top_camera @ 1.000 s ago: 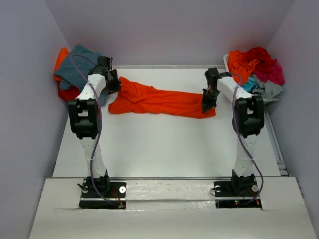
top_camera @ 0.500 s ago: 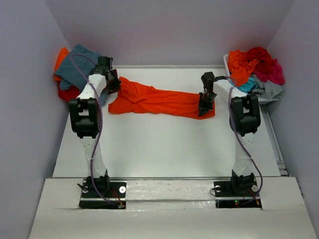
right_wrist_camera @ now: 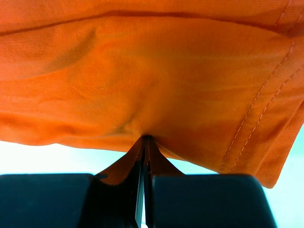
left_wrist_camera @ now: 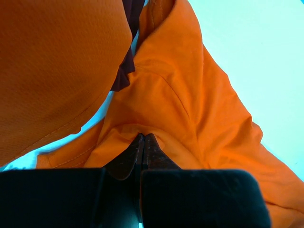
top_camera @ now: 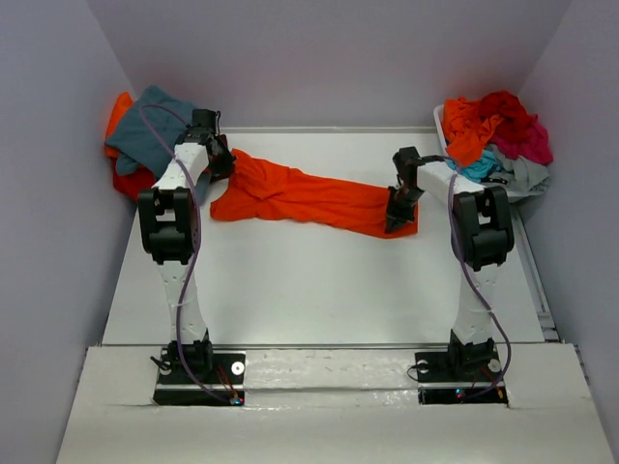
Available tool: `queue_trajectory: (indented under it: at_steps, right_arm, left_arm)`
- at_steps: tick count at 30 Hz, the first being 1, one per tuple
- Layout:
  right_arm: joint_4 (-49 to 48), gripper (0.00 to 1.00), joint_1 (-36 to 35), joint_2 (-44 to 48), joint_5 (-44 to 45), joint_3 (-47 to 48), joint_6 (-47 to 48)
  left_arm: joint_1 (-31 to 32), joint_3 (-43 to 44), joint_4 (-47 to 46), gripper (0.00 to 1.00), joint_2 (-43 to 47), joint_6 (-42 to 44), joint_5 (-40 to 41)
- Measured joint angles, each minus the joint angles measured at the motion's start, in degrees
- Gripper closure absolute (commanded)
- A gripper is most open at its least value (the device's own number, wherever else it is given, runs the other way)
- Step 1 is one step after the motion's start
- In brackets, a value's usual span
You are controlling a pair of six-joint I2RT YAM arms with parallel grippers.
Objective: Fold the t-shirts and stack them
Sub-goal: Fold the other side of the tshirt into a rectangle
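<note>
Bright orange t-shirt (top_camera: 314, 198) lies stretched left to right across the table (top_camera: 319, 280), far-left to near-right. Left gripper (top_camera: 221, 162) and right gripper (top_camera: 397, 215) each pinch an end.

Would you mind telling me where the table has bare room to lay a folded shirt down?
The wide bare table between the orange t-shirt and the near edge is free, as is the strip behind it. Crowded: the back-left shirt pile and the heaped white bin.
</note>
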State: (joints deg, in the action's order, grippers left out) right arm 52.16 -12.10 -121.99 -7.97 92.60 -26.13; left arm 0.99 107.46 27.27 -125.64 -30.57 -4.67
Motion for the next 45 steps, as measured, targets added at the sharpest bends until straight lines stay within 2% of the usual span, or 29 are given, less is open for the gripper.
queue_trajectory:
  at_steps: [6,9,10,12,13,15,16,17,24,29,34,45]
  right_arm:
    - [-1.11,0.93,0.00,3.85,-0.26,-6.34,-0.70]
    - [-1.60,0.93,0.00,5.79,-0.31,-9.44,-0.96]
    - [-1.68,0.93,0.00,6.05,-0.33,-9.86,-1.05]
    - [-1.77,0.93,0.00,6.27,-0.48,-10.27,-1.14]
    - [-1.81,0.93,0.00,6.27,-0.52,-10.29,-1.16]
    - [-1.88,0.93,0.00,6.27,-0.59,-10.29,-1.29]
    - [-1.88,0.93,0.00,6.27,-0.61,-10.29,-1.31]
    - [-1.86,0.93,0.00,6.27,-0.61,-10.29,-1.33]
    - [-1.60,0.93,0.00,6.25,-0.59,-10.08,-1.31]
    - [-1.36,0.93,0.00,6.14,-0.55,-9.84,-1.31]
    - [-1.33,0.93,0.00,6.08,-0.57,-9.81,-1.31]
    - [-1.36,0.93,0.00,6.08,-0.59,-9.81,-1.33]
  left_arm:
    - [0.00,0.33,0.00,0.94,-0.11,0.31,0.61]
    - [0.00,0.44,0.02,0.89,-0.57,0.59,0.61]
    - [0.00,0.50,0.02,0.79,-0.74,0.70,0.59]
    - [0.00,0.61,0.04,0.68,-1.27,0.98,0.61]
    - [0.00,0.61,0.07,0.51,-1.51,1.22,0.61]
    - [0.00,0.63,0.13,0.38,-1.84,1.95,0.72]
    - [0.00,0.63,0.22,0.27,-1.92,2.12,0.72]
    - [0.00,0.63,0.33,0.24,-1.95,2.21,0.79]
    - [0.04,0.44,0.07,0.23,-1.88,3.06,0.85]
    - [0.76,-2.99,-0.11,0.25,-0.37,3.91,0.15]
    - [3.45,-7.87,0.68,0.26,2.47,5.09,-1.44]
    - [9.46,-8.96,0.92,0.28,4.44,7.02,-5.97]
